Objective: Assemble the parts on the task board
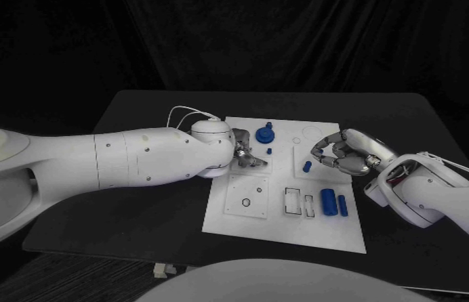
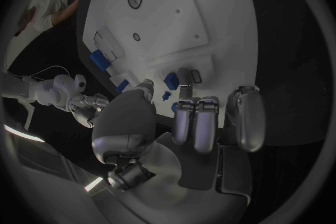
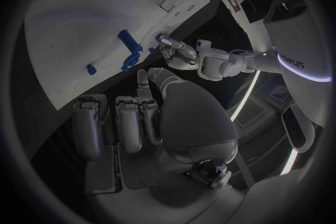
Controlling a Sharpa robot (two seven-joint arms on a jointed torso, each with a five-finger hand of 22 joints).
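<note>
The white task board [image 1: 256,215] lies in the middle of the table. My left hand [image 1: 242,152] hovers over its left edge near the far end, fingers closed and nothing between them [image 2: 196,117]. A round blue part [image 1: 265,135] and a small blue peg [image 1: 269,151] stand just beside it. My right hand [image 1: 342,154] hangs over the board's right side, fingers loosely bent and holding nothing [image 3: 133,117]. A small blue part [image 1: 306,166] stands by its fingertips. Two blue cylinders [image 1: 335,203] lie side by side at the near right of the board.
The board has a raised square block with a hole [image 1: 247,197] at the near left and rectangular slots [image 1: 295,202] beside the cylinders. Black table [image 1: 146,214] shows on both sides of the board. My left forearm [image 1: 146,156] crosses the table's left half.
</note>
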